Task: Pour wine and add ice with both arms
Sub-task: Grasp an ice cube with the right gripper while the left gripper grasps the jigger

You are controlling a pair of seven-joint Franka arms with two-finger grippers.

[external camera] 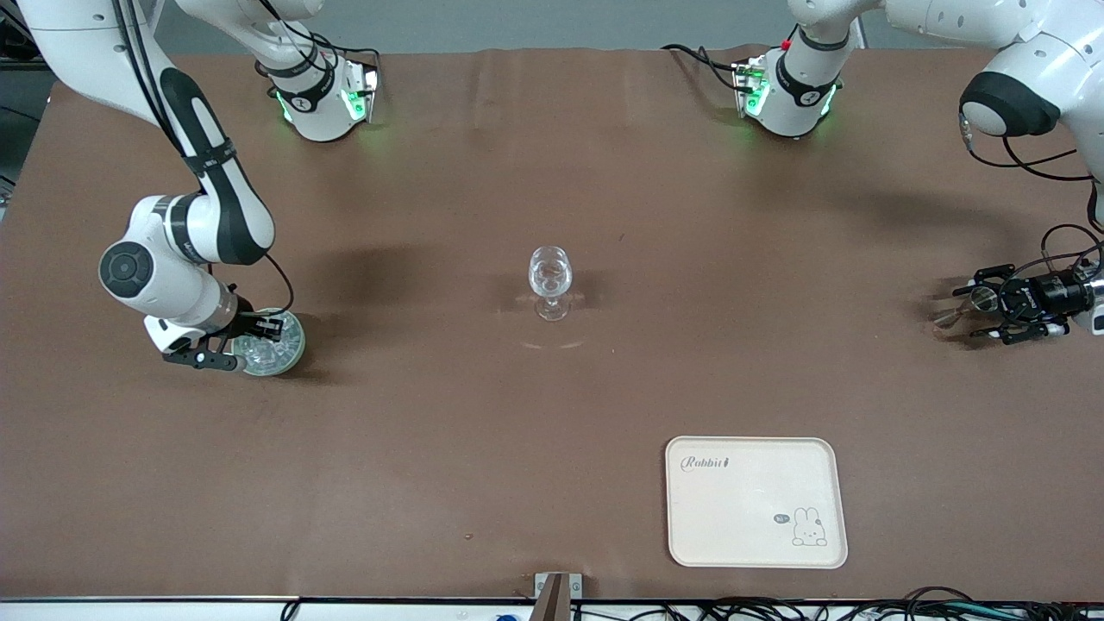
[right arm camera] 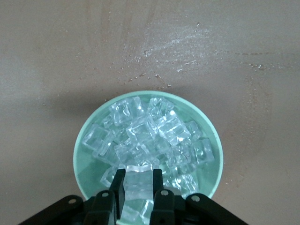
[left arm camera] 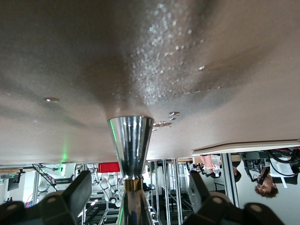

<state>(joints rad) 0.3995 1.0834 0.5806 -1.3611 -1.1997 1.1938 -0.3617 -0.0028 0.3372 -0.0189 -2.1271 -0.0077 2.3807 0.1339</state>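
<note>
Ice [right arm camera: 149, 140] is piled in the green bowl [right arm camera: 83, 165] at the right arm's end of the table, and the right gripper [right arm camera: 138, 187] is down in it, fingers pinching one cube. Lift straight and slowly so it doesn't squirt free, then carry it to the wine glass [external camera: 550, 280] mid-table. Meanwhile the left gripper [external camera: 1000, 304] waits low at its own end, fingers spread either side of a shiny metal pourer [left arm camera: 130, 145].
</note>
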